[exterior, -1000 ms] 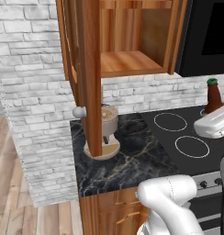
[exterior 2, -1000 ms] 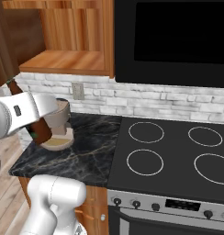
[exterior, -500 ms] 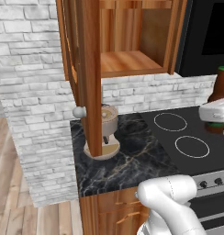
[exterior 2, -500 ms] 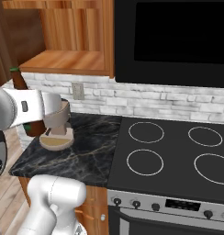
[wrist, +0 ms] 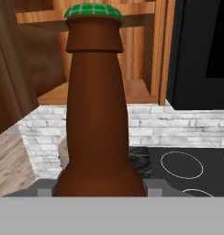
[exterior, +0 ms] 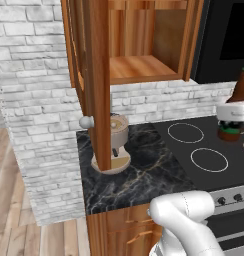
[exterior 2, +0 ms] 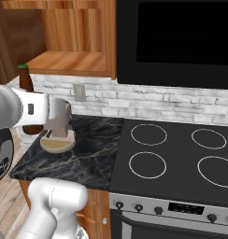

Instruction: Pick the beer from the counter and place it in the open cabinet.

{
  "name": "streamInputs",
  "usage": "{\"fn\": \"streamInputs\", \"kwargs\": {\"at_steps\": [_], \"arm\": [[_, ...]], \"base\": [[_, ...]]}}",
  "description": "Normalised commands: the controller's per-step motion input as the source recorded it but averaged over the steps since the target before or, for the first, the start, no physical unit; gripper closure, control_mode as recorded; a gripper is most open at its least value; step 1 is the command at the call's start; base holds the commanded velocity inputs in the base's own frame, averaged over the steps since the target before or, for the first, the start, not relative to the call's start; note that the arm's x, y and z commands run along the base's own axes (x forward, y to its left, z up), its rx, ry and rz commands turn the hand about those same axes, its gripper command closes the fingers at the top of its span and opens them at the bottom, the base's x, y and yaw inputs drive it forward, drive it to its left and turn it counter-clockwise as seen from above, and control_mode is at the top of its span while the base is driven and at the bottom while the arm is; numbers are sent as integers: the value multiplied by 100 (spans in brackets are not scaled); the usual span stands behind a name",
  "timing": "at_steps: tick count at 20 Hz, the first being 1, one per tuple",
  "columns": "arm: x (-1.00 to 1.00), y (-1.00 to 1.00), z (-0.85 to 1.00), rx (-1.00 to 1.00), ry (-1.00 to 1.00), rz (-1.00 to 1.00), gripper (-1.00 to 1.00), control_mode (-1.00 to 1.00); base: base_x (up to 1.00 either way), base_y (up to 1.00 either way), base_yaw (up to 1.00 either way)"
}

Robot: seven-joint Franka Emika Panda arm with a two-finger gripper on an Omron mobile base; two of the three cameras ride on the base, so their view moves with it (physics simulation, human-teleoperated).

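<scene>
In the air, in front of your counter and black stovetop [exterior: 204,150], the beer [wrist: 95,114] stands upright, cap up. Your gripper [exterior: 233,114] is clamped on its body.

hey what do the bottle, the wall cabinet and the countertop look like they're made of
Bottle: looks like dark brown glass, smooth, with a green cap, probably metal. Wall cabinet: reddish-brown wood with visible grain, seemingly varnished. Countertop: apparently polished black marble, judging by its pale veins.

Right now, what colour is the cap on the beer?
Green, with a faint pale grid, atop the brown beer; clearest in the hand view.
</scene>
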Motion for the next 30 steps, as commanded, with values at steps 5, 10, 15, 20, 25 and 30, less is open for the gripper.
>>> {"fn": "streamInputs", "kwargs": {"at_steps": [5,10,15,20,25,30], "arm": [[6,16,0,1,-6,-8,100,-100],[0,13,4,0,-10,-9,100,-100],[1,9,14,0,-10,-8,100,-100],[11,1,14,3,-3,-8,100,-100],[21,0,13,5,0,-6,100,-100],[28,0,8,5,0,-4,100,-100]], "base": [[0,0,0],[0,0,0],[0,0,0],[0,0,0],[0,0,0],[0,0,0]]}}
